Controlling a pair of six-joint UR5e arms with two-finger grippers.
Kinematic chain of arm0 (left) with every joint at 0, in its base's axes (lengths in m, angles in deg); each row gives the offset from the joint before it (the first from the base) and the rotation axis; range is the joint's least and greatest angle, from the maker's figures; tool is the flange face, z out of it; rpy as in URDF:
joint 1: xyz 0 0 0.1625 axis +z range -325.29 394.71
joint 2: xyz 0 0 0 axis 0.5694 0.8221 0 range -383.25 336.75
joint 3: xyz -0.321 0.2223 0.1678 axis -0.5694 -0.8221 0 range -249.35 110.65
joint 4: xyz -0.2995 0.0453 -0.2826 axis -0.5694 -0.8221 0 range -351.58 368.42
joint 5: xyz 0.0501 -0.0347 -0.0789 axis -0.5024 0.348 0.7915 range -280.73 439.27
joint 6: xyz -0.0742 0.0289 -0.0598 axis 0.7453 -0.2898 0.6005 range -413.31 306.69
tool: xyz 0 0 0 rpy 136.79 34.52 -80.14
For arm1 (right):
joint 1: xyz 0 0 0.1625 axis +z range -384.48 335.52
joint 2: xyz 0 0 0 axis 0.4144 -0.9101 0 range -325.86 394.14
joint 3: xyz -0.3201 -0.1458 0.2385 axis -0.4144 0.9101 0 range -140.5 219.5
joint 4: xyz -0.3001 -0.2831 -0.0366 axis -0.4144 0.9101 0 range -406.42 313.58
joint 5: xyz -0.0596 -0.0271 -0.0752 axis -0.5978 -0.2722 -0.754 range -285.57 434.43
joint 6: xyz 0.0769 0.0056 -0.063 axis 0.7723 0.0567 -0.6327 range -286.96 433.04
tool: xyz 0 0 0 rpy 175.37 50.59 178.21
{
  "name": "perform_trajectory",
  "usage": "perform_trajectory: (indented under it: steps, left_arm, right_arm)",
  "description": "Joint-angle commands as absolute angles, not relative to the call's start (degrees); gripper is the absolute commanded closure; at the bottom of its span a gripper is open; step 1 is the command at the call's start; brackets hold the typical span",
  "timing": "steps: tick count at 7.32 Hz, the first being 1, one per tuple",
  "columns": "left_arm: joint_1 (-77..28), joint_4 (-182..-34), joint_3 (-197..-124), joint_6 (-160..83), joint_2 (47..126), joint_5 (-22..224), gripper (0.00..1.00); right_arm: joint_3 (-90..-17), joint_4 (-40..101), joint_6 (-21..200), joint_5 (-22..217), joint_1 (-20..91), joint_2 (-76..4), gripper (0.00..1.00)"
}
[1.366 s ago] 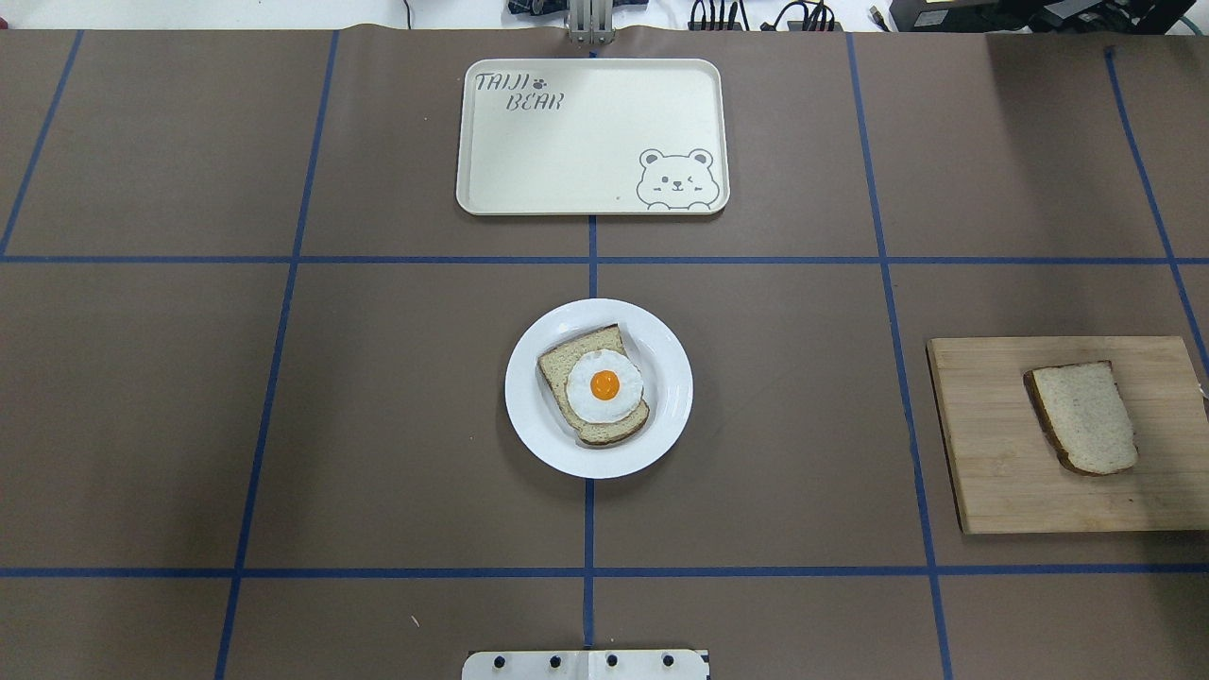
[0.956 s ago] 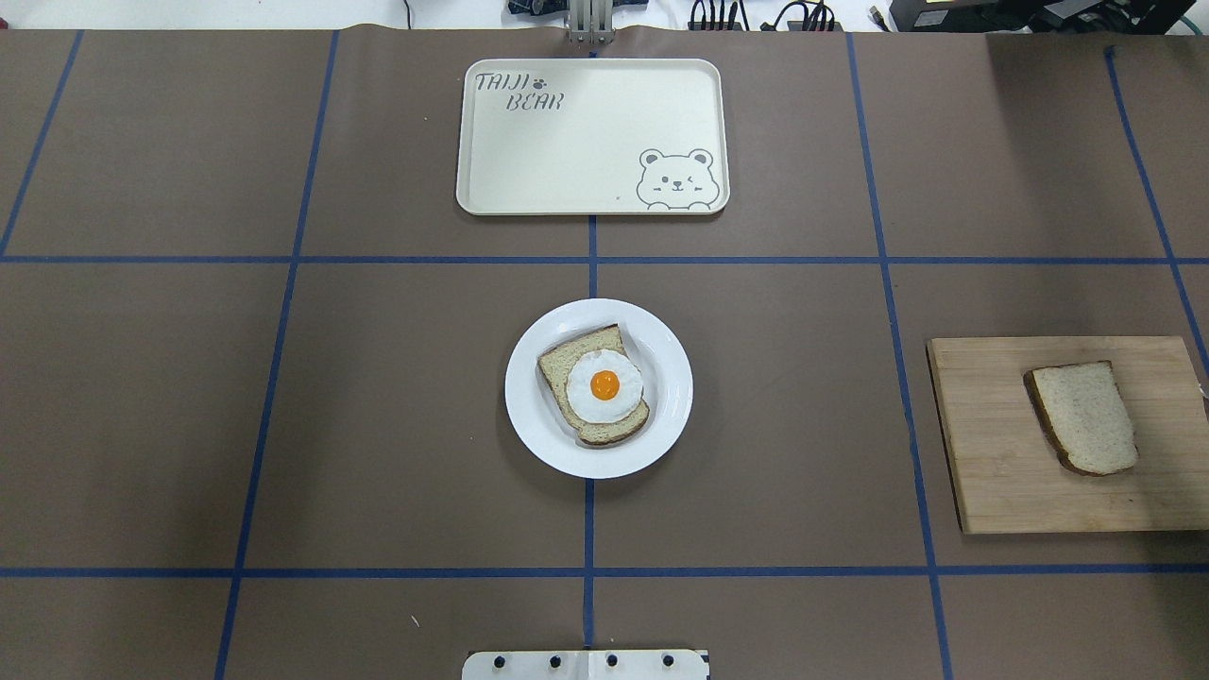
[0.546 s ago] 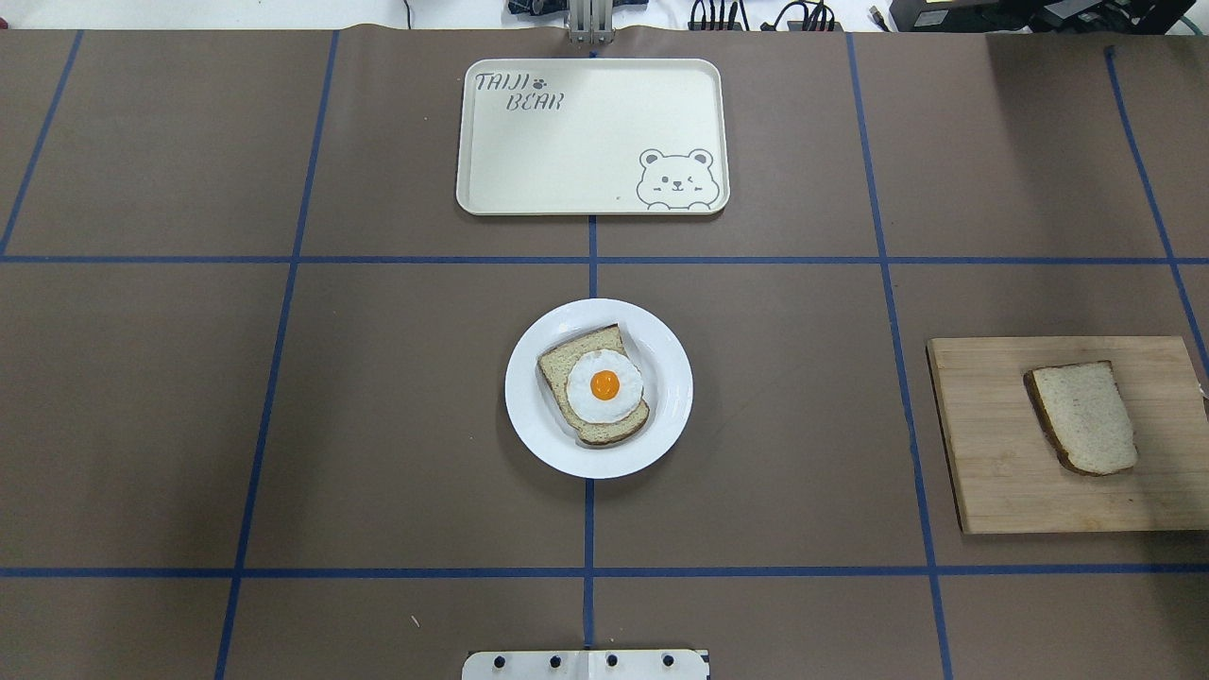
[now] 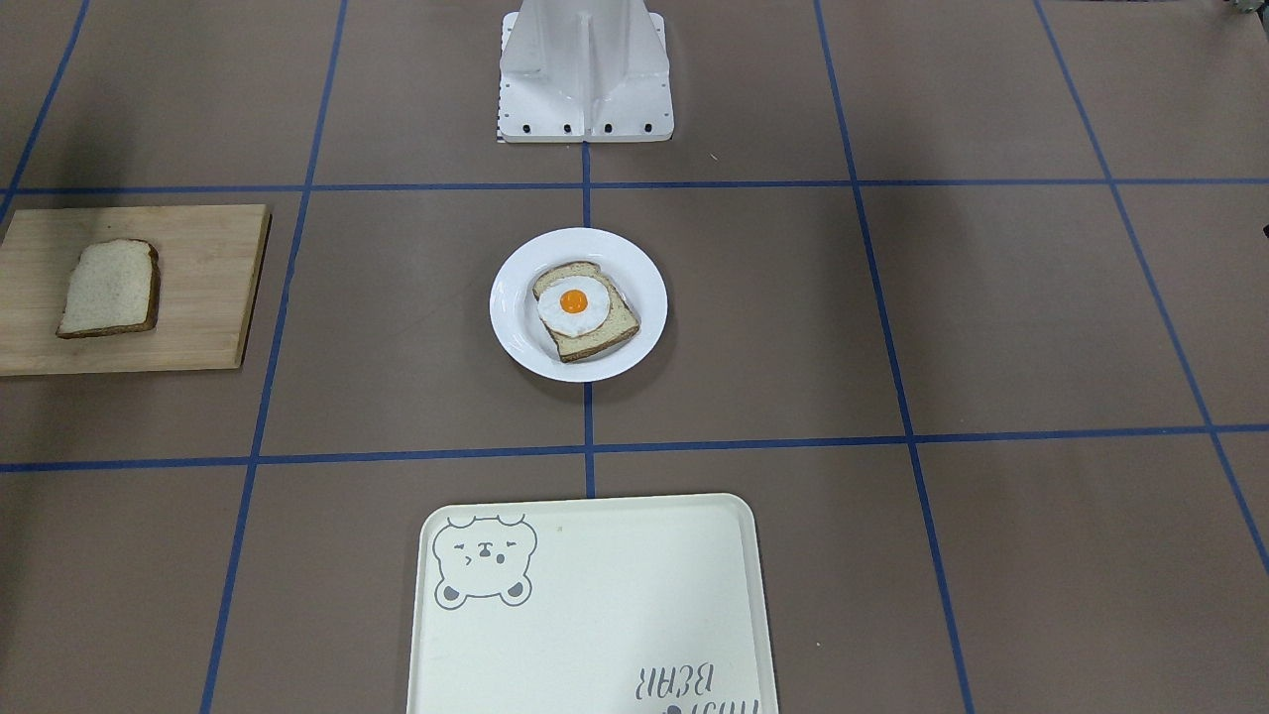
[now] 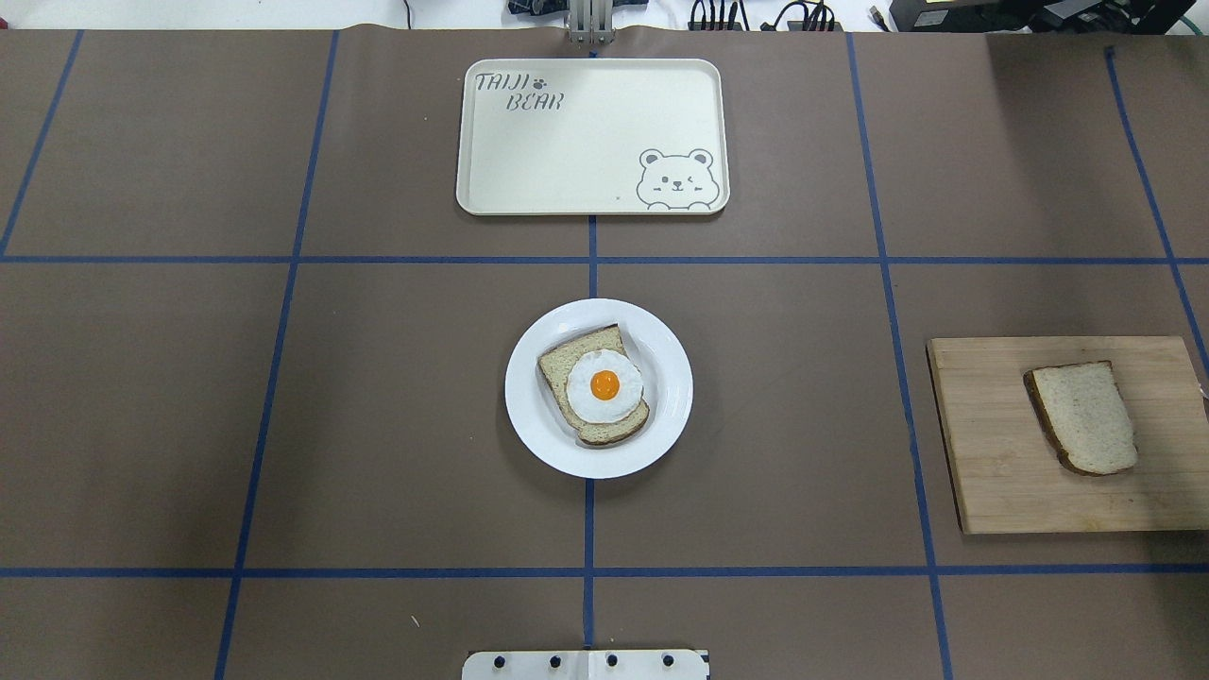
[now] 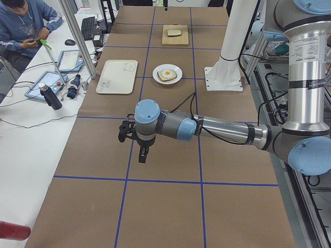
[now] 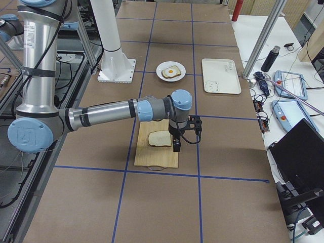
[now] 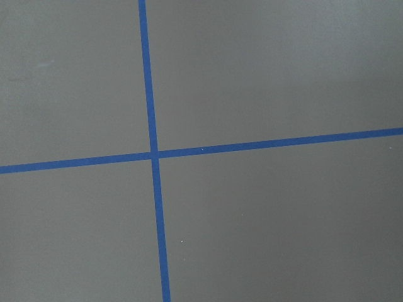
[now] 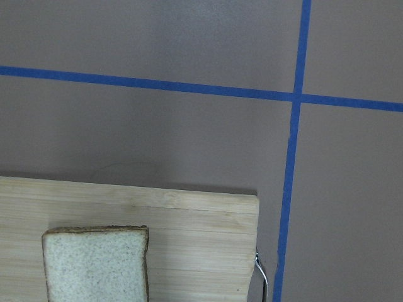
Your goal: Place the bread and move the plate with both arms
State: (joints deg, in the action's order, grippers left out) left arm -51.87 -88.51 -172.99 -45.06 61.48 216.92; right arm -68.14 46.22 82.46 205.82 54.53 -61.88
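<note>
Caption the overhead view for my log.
Egg-topped slice on the plate at centre, plain bread on the cutting board, tray beyond.

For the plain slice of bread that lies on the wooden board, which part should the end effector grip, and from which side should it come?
Grip the bread across its two straight crust sides, coming down from above. It lies flat on the wooden board, so no edge is raised for a side approach, and crust is likely firmer than crumb. The right end effector hangs beside it.

Big table (image 5: 142, 397) under a brown cover, blue tape (image 5: 590, 529) marking a grid. A white desk (image 6: 26, 139) runs alongside, cluttered with tablets (image 6: 44, 88) and cables, with a guy in a hoodie (image 6: 23, 23) sitting there.
</note>
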Motion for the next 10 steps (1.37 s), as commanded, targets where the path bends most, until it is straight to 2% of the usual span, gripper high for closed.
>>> perform_trajectory:
  steps: [1,4,10]
  left_arm:
    - [-51.9,-88.3,-172.2,-45.1,61.4,217.3,0.02]
    - [-52.0,-88.8,-172.4,-45.0,61.3,217.5,0.02]
    - [-51.9,-88.9,-172.4,-45.0,61.3,217.5,0.02]
  right_arm:
    - [-68.3,46.2,82.4,205.9,54.5,-61.9,0.0]
    - [-67.0,38.9,82.7,206.1,53.4,-62.5,0.0]
    - [-66.7,38.3,82.8,206.4,51.3,-62.7,0.0]
